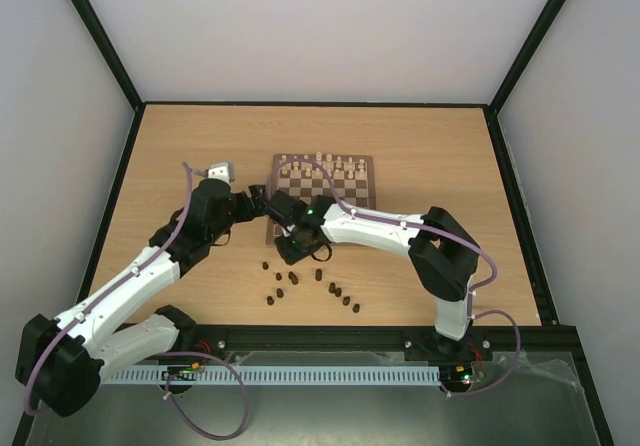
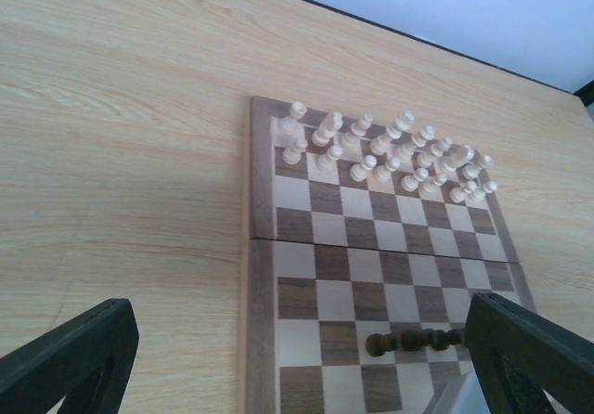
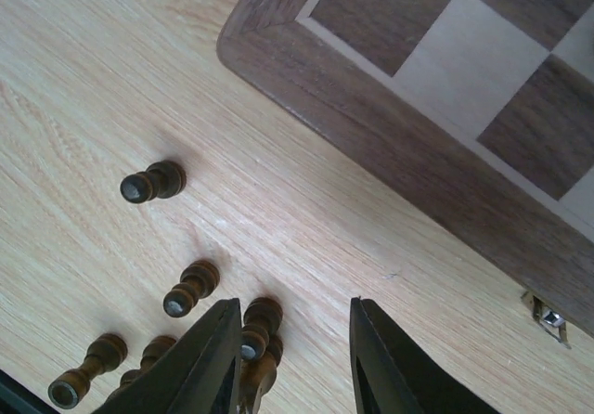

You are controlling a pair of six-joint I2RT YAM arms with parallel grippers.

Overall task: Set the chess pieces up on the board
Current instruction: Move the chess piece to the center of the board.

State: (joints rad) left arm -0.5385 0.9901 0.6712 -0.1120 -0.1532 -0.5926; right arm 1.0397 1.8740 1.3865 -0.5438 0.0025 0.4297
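From the top view, the board (image 1: 323, 181) sits mid-table with cream pieces (image 1: 330, 161) ranked along its far edge, while loose dark pieces (image 1: 315, 284) lie scattered on the tabletop (image 1: 450, 156) just in front of it. The left gripper (image 1: 255, 204) hangs at the board's left edge and the right gripper (image 1: 290, 248) is low by its near-left corner. The left wrist view shows that gripper's fingers spread wide and empty above the board, with dark pieces (image 2: 413, 342) standing in a row across several near squares. The right wrist view shows its fingers part-way apart above the tabletop, not yet down around the dark piece (image 3: 260, 321) that stands upright below, so nothing is pinched yet. A second piece appears to stand against it, so the likely trouble is catching both, or the rounded body tipping over and skidding into the others
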